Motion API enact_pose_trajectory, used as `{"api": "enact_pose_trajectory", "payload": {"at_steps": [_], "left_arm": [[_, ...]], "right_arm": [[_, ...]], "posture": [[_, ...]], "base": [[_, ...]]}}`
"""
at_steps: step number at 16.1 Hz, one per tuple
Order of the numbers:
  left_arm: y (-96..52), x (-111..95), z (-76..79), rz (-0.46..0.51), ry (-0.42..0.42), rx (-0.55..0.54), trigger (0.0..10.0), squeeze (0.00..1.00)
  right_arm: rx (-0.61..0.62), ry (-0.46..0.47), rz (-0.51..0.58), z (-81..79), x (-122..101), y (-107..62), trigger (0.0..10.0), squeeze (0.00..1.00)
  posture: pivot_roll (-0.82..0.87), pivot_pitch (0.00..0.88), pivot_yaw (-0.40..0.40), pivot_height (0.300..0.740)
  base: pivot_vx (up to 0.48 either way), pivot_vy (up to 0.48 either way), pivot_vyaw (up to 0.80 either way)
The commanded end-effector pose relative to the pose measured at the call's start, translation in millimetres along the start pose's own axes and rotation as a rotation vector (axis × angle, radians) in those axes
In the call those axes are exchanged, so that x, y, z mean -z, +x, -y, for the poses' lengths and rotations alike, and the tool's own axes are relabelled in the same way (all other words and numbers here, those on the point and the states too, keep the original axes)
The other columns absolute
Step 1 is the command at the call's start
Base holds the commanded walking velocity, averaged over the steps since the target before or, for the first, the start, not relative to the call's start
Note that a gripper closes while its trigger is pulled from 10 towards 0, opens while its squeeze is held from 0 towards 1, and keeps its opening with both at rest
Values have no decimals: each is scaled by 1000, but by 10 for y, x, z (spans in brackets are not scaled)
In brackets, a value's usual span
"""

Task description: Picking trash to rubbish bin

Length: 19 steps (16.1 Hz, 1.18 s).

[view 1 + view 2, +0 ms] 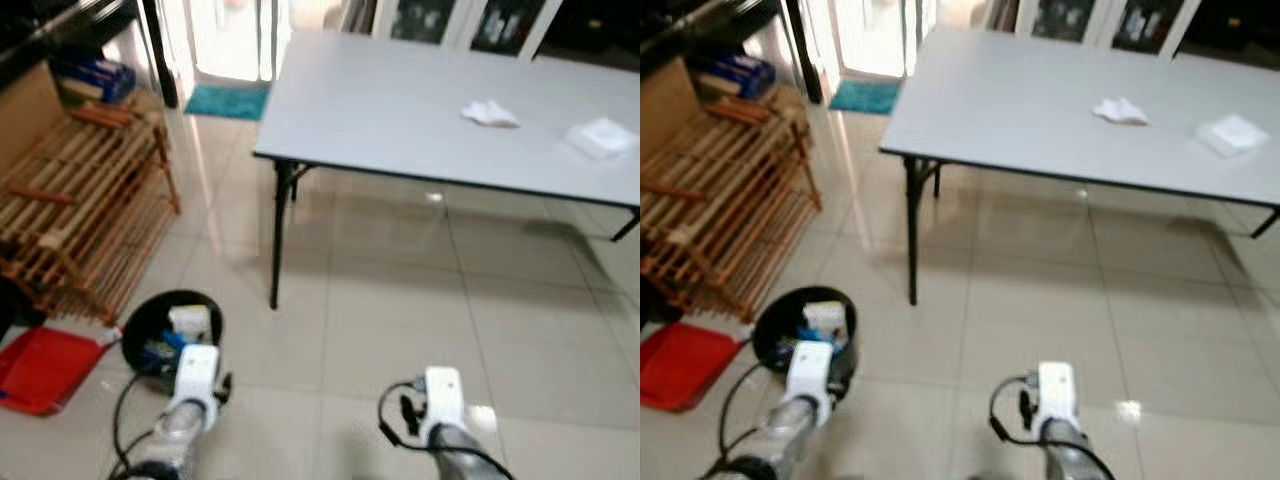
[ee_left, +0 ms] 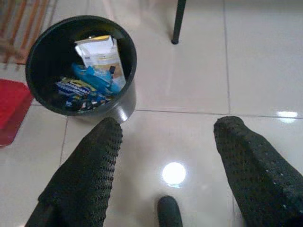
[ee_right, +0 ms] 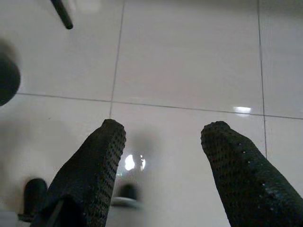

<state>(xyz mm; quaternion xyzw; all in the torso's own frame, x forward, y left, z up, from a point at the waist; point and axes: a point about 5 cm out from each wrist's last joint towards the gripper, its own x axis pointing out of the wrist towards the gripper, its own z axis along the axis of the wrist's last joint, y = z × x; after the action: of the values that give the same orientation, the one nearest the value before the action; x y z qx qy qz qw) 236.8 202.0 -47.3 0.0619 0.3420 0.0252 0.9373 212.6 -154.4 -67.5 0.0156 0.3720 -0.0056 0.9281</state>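
— What's lost at the edges?

— The surface (image 1: 400,100) runs off the right side, so its far legs are cut away. The red tray (image 1: 40,368) is clipped at the left.

— And the bin (image 1: 150,320)?

— The left arm covers its near rim; the wrappers inside are too blurred to read.

— The two white things on the surface?

— Too small to tell what they are.

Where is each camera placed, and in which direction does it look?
Left eye view: on the head, looking forward and down at the grey table and black bin; both silver arms show.
Right eye view: same scene, slightly shifted.
Left wrist view: on the left wrist, looking along the open left gripper at the bin and floor.
Right wrist view: along the open right gripper at bare tiles.
Shared: the bin shows in the eye views and left wrist view.
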Motion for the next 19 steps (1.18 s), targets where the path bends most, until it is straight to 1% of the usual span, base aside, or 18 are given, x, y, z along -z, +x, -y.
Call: {"api": "enact_pose_trajectory", "payload": {"at_steps": [1,13,19], "left_arm": [[5,-10,101,4,-8,20,10000,0],[6,-19,130,9,1,35,10000,0],[9,-28,132,10,3,33,10000,0]], "right_arm": [[27,-16,0,115,-14,-2,10000,0],[19,-18,3,117,-11,-4,10000,0],[13,-20,5,107,-26,1,10000,0]], "posture": [[-16,75,-90,740],[-17,49,-92,740],[-19,58,-95,740]], "base": [[0,-379,0],[0,-382,0],[0,-385,0]]}}
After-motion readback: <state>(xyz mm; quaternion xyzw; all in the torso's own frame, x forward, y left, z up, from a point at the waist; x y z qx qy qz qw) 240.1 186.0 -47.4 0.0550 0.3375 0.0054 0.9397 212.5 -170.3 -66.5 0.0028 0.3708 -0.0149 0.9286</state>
